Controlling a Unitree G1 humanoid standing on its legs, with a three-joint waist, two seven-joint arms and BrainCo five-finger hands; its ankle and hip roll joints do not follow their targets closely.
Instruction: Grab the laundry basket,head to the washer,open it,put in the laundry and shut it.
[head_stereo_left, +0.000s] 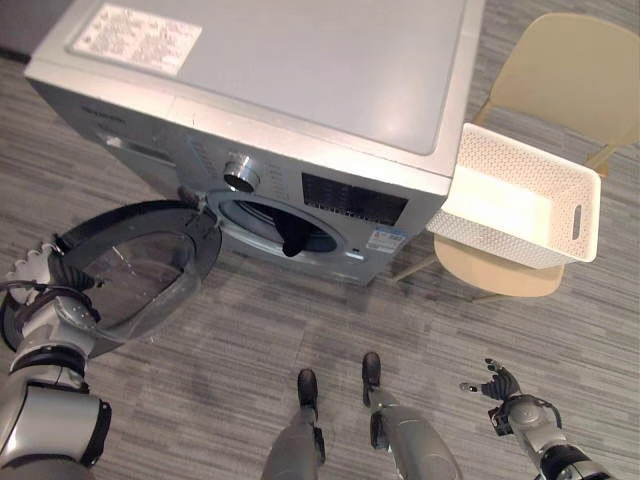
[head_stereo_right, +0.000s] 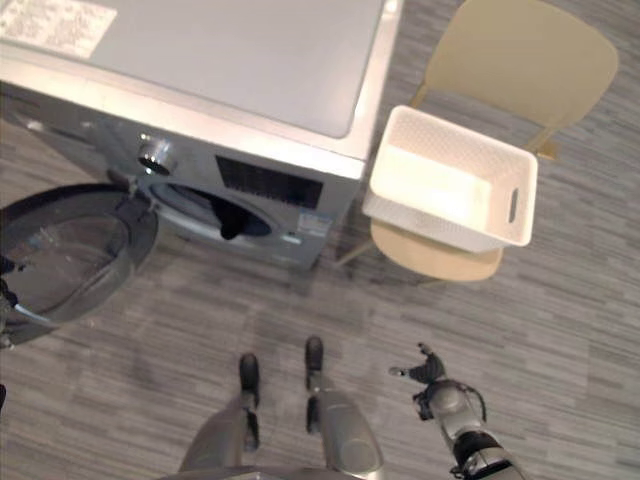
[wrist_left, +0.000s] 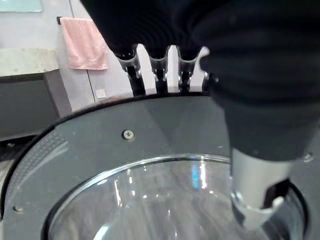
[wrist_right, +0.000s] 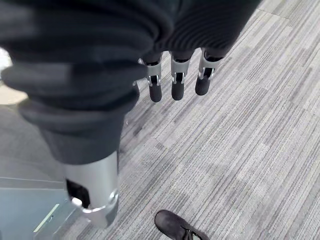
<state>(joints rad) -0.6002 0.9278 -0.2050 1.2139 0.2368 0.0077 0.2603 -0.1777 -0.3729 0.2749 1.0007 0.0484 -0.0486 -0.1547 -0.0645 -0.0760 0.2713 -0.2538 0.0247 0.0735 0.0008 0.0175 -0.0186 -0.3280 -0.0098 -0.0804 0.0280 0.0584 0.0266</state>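
With the washer (head_stereo_left: 300, 90) door (head_stereo_left: 140, 265) swung wide open, my left hand (head_stereo_left: 30, 272) sits at the door's outer rim, fingers (wrist_left: 157, 70) spread over the edge and thumb on the inner face's side, but it does not grip the door. Dark laundry (head_stereo_left: 296, 238) hangs out of the drum opening. My right hand (head_stereo_left: 500, 385) hangs low over grey striped carpet (head_stereo_left: 250, 330), fingers (wrist_right: 172, 85) straight and spread, holding nothing. White laundry basket (head_stereo_left: 520, 200) sits on a tan chair (head_stereo_left: 560, 80) just beside the washer's right side. Pink towel (wrist_left: 85, 42) hangs on a pale wall (wrist_left: 115, 75) behind the door, near a grey counter (wrist_left: 25, 65).
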